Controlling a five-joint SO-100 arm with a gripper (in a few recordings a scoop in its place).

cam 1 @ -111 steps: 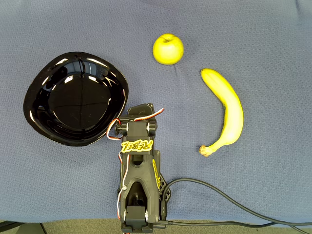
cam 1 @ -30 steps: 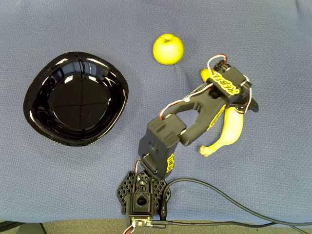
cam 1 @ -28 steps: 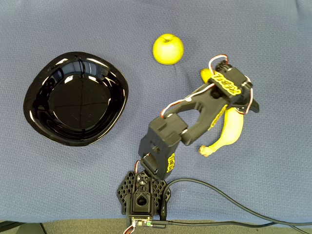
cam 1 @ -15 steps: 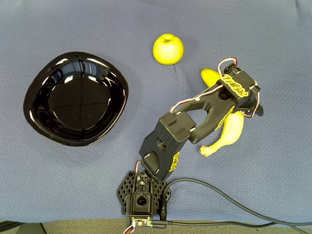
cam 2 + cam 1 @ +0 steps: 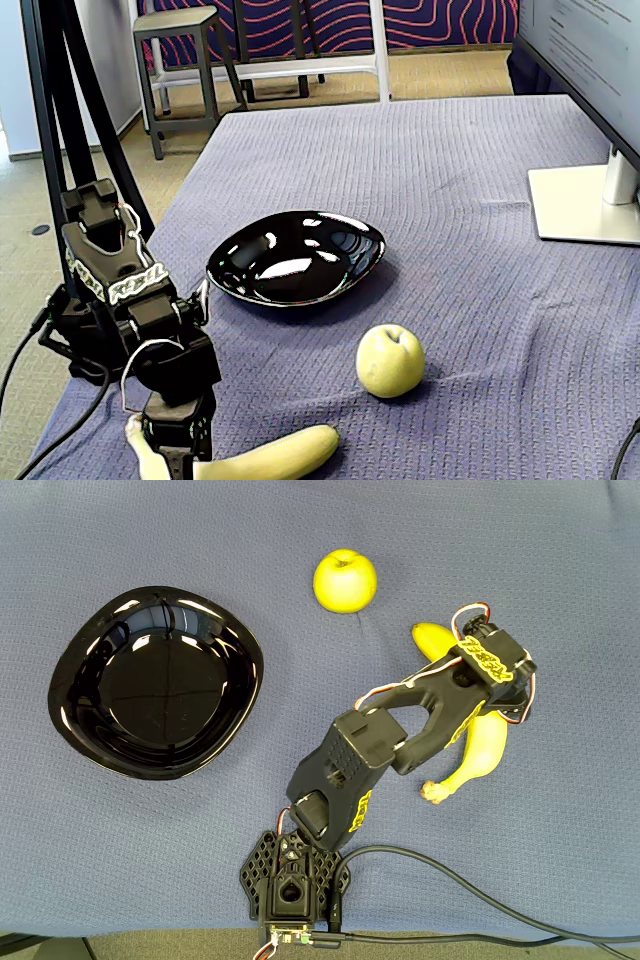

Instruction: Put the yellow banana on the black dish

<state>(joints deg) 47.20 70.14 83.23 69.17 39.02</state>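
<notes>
The yellow banana [image 5: 482, 748] lies on the blue cloth at the right of the overhead view, its brown stem end toward the near edge. My gripper [image 5: 494, 698] is down over the banana's middle, and its head hides the fingers from above. In the fixed view the gripper [image 5: 178, 452] stands on the banana [image 5: 270, 457] near its stem end, at the picture's bottom edge. How far the jaws are closed does not show. The black dish [image 5: 150, 685] sits empty at the left, far from the gripper, and shows glossy in the fixed view [image 5: 290, 265].
A yellow-green apple [image 5: 345, 580] rests between dish and banana, close to the banana's far tip. A black cable [image 5: 480, 895] runs from the arm's base along the near edge. A monitor stand [image 5: 585, 205] occupies one side of the table.
The arm swung from beside the dish over to the banana and lowered onto it. In the last half second the banana's stem end shifted slightly right.
</notes>
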